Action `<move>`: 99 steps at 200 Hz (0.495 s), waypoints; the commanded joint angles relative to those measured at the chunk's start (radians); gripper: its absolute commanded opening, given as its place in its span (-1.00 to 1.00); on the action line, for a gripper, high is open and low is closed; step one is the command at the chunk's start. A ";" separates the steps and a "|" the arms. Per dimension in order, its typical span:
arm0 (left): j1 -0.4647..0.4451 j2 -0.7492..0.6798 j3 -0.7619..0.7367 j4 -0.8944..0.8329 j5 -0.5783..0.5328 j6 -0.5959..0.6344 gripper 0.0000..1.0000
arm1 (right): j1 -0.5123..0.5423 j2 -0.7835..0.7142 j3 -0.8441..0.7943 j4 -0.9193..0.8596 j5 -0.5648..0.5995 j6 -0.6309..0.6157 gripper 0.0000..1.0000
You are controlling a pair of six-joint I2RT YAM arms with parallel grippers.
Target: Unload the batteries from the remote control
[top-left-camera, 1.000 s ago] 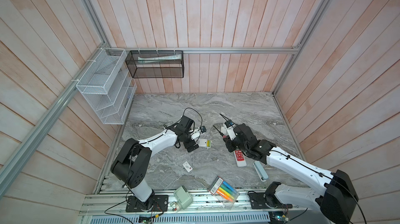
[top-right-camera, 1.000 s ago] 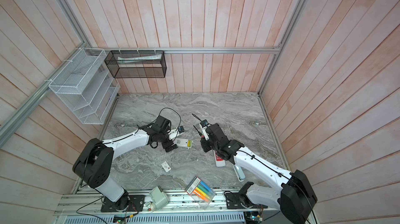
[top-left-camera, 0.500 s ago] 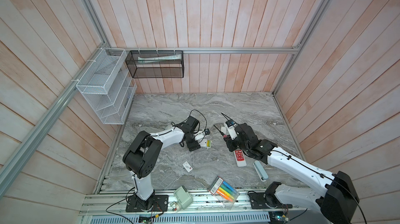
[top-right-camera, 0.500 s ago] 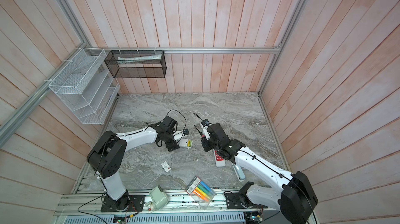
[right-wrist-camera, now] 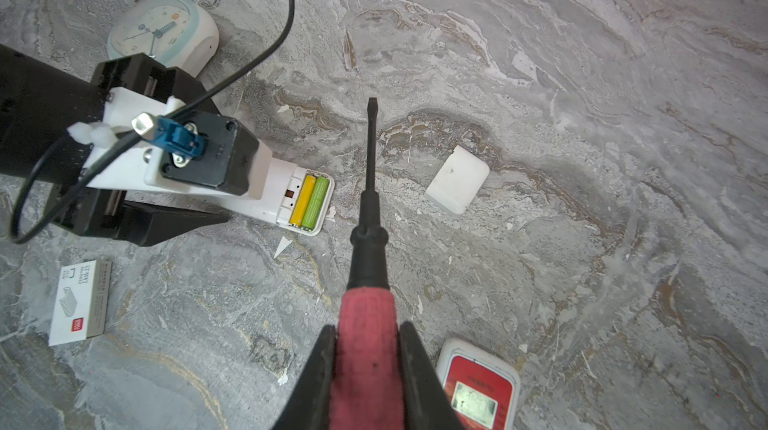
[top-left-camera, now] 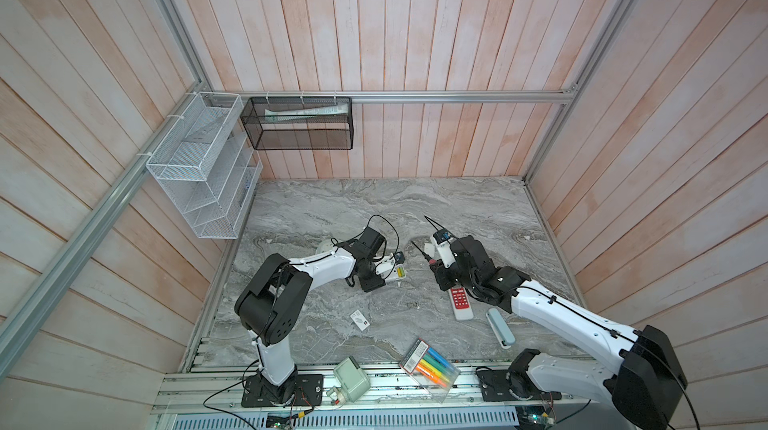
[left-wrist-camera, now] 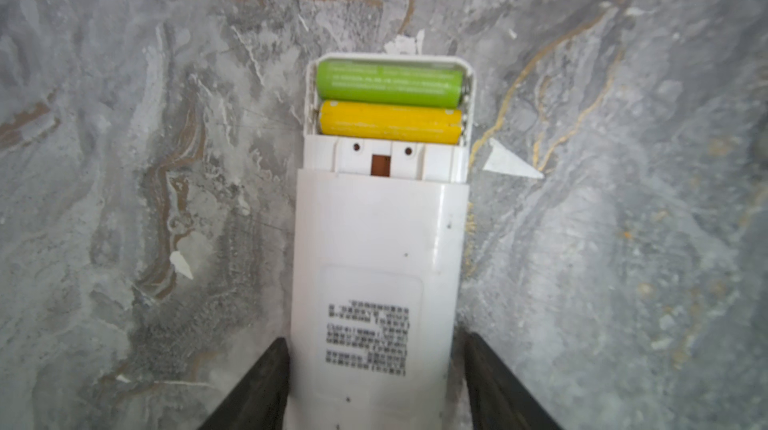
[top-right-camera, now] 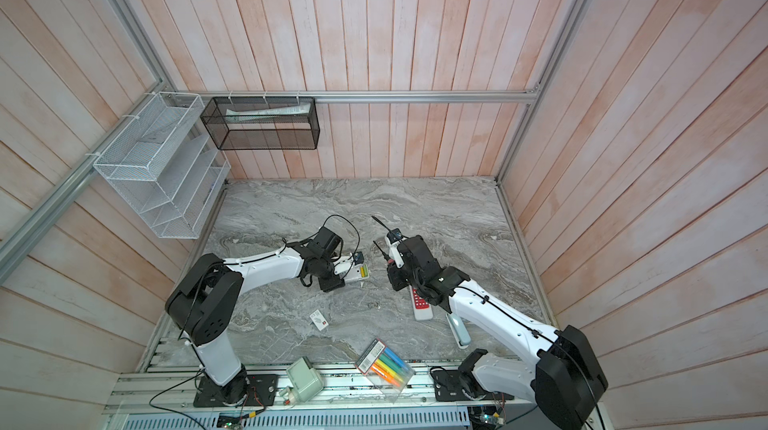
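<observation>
On the grey marbled bench (top-left-camera: 374,207), the left pincer (left-wrist-camera: 374,338) lies low and straddles the labelled end of the white remote control (left-wrist-camera: 374,240), which lies flat with its back upward. In the left wrist view one dark finger (left-wrist-camera: 266,382) sits against one long edge of the casing, and the other shows plainly beside the opposite edge. Whether the pincer is already clamped on the casing or merely flanks it, I cannot tell. At the remote's far end, the end pointing toward the right arm in both top views, the compartment stands uncovered. The batteries (left-wrist-camera: 390,122) lie in it side by side, the yellow one nearer the pincer and the green one (left-wrist-camera: 390,82) against the end wall. Just right of that open end, apart from it, runs the dark shaft of a screwdriver (right-wrist-camera: 369,249), with its flat tip pointing past the remote. A small white cover (right-wrist-camera: 457,179) lies loose on the bench on the far side of the shaft. The right pincer (right-wrist-camera: 366,326) is clenched on the screwdriver's red handle, with a finger pressed to each side. A red-faced white device (right-wrist-camera: 478,390) lies on the bench beside that pincer.
</observation>
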 commanded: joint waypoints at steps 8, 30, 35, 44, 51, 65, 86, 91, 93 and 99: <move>0.000 -0.012 -0.043 -0.035 -0.031 -0.015 0.16 | -0.005 0.015 -0.002 0.004 -0.023 0.003 -1.00; 0.006 -0.021 -0.055 -0.024 -0.043 -0.017 0.04 | -0.006 0.018 -0.005 0.015 -0.035 -0.003 -1.00; 0.010 -0.024 -0.057 -0.025 -0.040 -0.017 0.00 | -0.005 0.021 -0.006 0.015 -0.036 -0.006 -1.00; 0.017 -0.031 -0.061 -0.025 -0.039 -0.019 -0.02 | -0.005 0.026 -0.005 0.013 -0.037 -0.013 -1.00; 0.023 -0.036 -0.066 -0.026 -0.038 -0.022 -0.02 | -0.005 0.032 -0.002 0.010 -0.041 -0.021 -1.00; 0.039 -0.050 -0.077 -0.034 -0.021 -0.023 -0.02 | -0.005 0.047 0.004 -0.001 -0.063 -0.048 -1.00; 0.063 -0.074 -0.110 -0.033 -0.013 -0.019 -0.01 | 0.000 0.074 0.016 -0.020 -0.088 -0.075 -1.00; 0.067 -0.082 -0.119 -0.030 -0.013 -0.016 -0.01 | 0.004 0.080 0.017 -0.021 -0.089 -0.081 -1.00; 0.068 -0.084 -0.124 -0.028 -0.013 -0.015 -0.02 | 0.008 0.081 0.018 -0.023 -0.089 -0.082 -1.00; 0.072 -0.094 -0.138 -0.022 -0.015 -0.010 -0.01 | 0.015 0.089 0.021 -0.026 -0.087 -0.083 -1.00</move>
